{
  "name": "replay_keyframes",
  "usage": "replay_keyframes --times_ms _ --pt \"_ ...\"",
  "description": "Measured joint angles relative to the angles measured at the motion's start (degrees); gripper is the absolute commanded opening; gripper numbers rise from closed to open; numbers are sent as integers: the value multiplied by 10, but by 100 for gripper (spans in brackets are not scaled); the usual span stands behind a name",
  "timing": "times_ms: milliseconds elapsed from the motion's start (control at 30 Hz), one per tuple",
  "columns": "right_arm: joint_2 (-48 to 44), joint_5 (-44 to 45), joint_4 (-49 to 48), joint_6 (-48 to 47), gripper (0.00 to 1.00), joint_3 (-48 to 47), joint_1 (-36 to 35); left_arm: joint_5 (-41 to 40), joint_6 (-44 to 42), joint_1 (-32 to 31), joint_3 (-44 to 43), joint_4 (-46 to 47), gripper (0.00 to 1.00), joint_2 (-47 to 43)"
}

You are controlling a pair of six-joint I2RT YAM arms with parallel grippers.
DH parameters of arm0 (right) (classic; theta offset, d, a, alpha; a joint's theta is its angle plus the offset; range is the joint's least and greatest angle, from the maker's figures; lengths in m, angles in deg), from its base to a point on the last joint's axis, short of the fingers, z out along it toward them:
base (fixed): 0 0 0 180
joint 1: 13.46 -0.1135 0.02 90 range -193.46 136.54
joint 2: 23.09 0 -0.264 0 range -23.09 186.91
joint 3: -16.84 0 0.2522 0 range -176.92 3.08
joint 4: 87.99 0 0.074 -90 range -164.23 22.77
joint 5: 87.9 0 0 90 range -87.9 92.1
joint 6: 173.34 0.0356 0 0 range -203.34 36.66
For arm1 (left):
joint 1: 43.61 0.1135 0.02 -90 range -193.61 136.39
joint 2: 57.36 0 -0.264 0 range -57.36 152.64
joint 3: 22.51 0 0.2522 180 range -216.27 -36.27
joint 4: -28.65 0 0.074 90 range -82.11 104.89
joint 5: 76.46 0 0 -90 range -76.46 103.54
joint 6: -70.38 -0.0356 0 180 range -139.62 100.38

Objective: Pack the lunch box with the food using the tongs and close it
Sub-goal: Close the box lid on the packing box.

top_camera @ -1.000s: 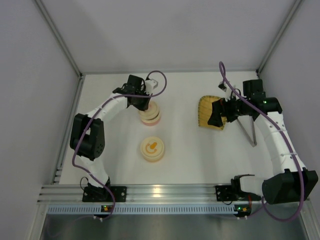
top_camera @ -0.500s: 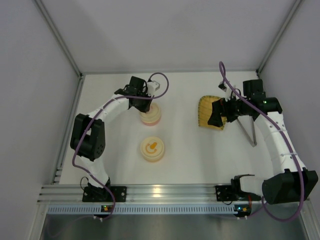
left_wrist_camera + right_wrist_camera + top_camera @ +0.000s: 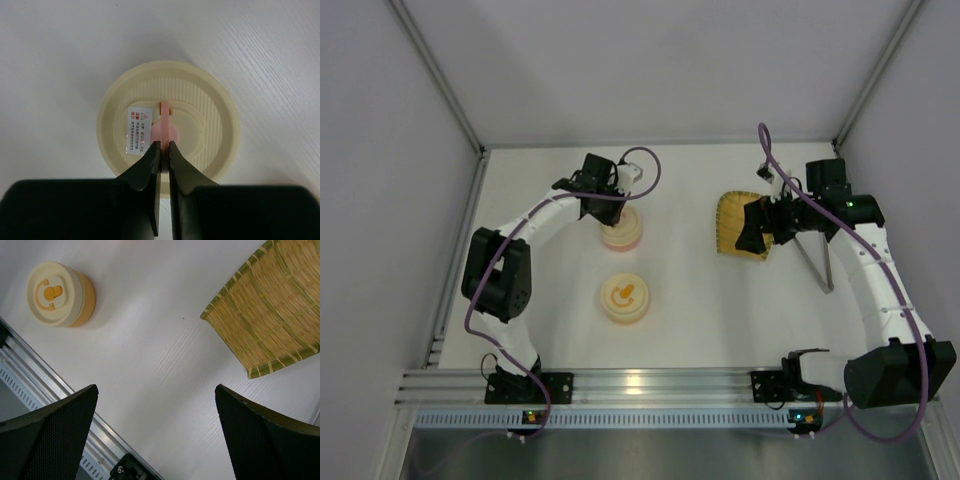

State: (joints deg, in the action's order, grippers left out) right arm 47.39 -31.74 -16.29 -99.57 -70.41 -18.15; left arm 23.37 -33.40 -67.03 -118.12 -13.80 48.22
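Note:
A round pink lunch box (image 3: 620,232) with a cream lid (image 3: 200,95) stands at the back left of the table. My left gripper (image 3: 603,200) hangs right above it, shut (image 3: 164,146) on the pink tab (image 3: 165,125) at the lid's centre. A second round lunch box (image 3: 625,298), orange with a cream lid, stands nearer the front and also shows in the right wrist view (image 3: 60,294). The grey tongs (image 3: 817,262) lie on the table at the right. My right gripper (image 3: 755,228) (image 3: 155,390) hovers wide open and holds nothing. The food is out of view.
A yellow woven tray (image 3: 730,222) with a green edge lies under my right gripper and shows at the top right of its wrist view (image 3: 270,305). Walls close in on three sides. The aluminium rail (image 3: 640,385) runs along the near edge.
My left wrist has turned slightly over the pink lunch box and its cable has swung right. The right arm, the orange lunch box and the tongs have not moved.

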Motion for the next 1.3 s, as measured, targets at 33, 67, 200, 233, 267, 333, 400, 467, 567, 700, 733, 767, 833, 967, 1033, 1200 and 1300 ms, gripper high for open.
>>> replay_keyframes --times_ms 33,67,200,233,267,333,400,467,567,700,733,767,833,967,1033,1200,1300 --pt "0 0 0 0 99 0 0 -2 -1 -1 0 0 0 0" --pt "0 0 0 0 99 0 0 -4 -1 -3 0 0 0 0" --pt "0 0 0 0 99 0 0 -8 -6 -8 5 1 0 0" --pt "0 0 0 0 99 0 0 -8 -7 -9 5 1 0 0" --pt "0 0 0 0 99 0 0 -8 -9 -10 6 1 0 0" --pt "0 0 0 0 99 0 0 -8 -10 -11 6 1 0 0" --pt "0 0 0 0 99 0 0 -8 -11 -11 6 1 0 0" --pt "0 0 0 0 99 0 0 -8 -11 -11 7 1 0 0" --pt "0 0 0 0 99 0 0 -7 -12 -11 7 1 0 0" --pt "0 0 0 0 99 0 0 -4 -20 -11 7 1 0 0" --pt "0 0 0 0 99 0 0 -2 -26 -11 7 1 0 0" --pt "0 0 0 0 100 0 0 1 -32 -11 6 0 0 0" --pt "0 0 0 0 99 0 0 9 -48 -11 4 -6 3 1" --pt "0 0 0 0 99 0 0 20 -80 -11 -5 -23 23 6" --pt "0 0 0 0 99 0 0 26 -93 -11 -13 -34 33 10" --pt "0 0 0 0 99 0 0 45 -108 -12 -13 -65 41 12" --pt "0 0 0 0 99 0 0 54 -110 -12 -14 -68 42 12"
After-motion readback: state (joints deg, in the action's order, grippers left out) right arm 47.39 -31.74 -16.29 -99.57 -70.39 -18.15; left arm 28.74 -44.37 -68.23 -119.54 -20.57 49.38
